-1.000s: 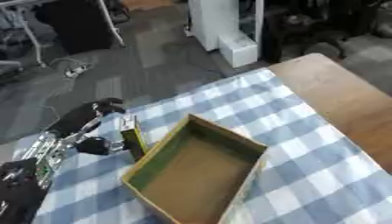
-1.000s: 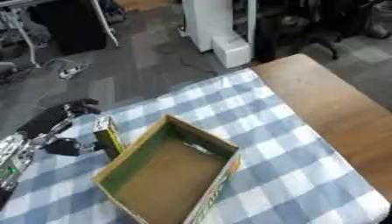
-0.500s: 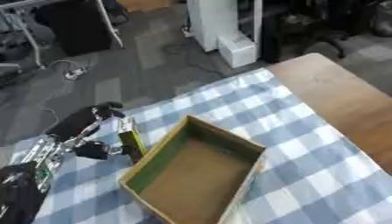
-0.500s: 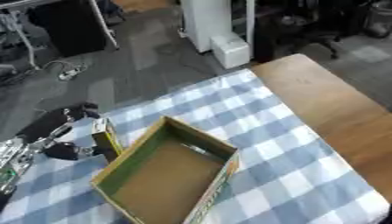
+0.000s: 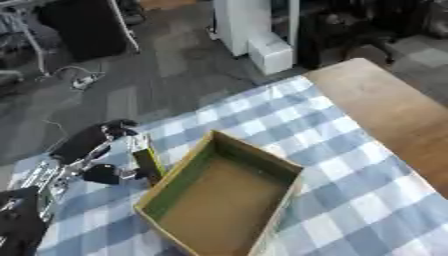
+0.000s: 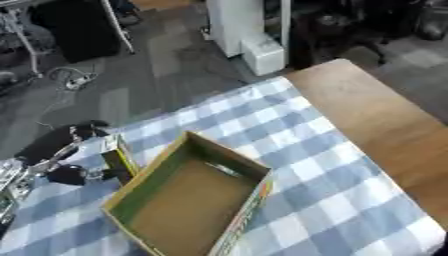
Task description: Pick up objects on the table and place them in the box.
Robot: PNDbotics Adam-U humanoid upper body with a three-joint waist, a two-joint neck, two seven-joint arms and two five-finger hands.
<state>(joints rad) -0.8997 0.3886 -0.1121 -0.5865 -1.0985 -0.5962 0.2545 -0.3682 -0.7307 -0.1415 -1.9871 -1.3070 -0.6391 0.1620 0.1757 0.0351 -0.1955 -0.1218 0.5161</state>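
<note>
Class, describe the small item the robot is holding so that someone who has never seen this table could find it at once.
Start at the open cardboard box in the middle of the blue-checked cloth. Just outside its left wall, the left hand holds a small flat pack on edge. It is the only loose item by the box, dark with yellow-green edging and a pale top.

A blue-and-white checked cloth (image 5: 350, 200) is covering most of the desk, leaving a bare wooden strip (image 5: 394, 110) showing along its right side. Beyond the desk, grey carpet tiles (image 5: 175, 65) are spreading across the floor. A white cabinet (image 5: 241, 20) is standing at the far edge with a smaller white box (image 5: 269, 52) sitting in front of it. A cable and plug (image 5: 74, 80) are lying on the carpet at the left, near thin white metal legs (image 5: 31, 45) and a dark unit (image 5: 83, 25). Dark chairs (image 6: 341, 30) are crowding the upper right.
</note>
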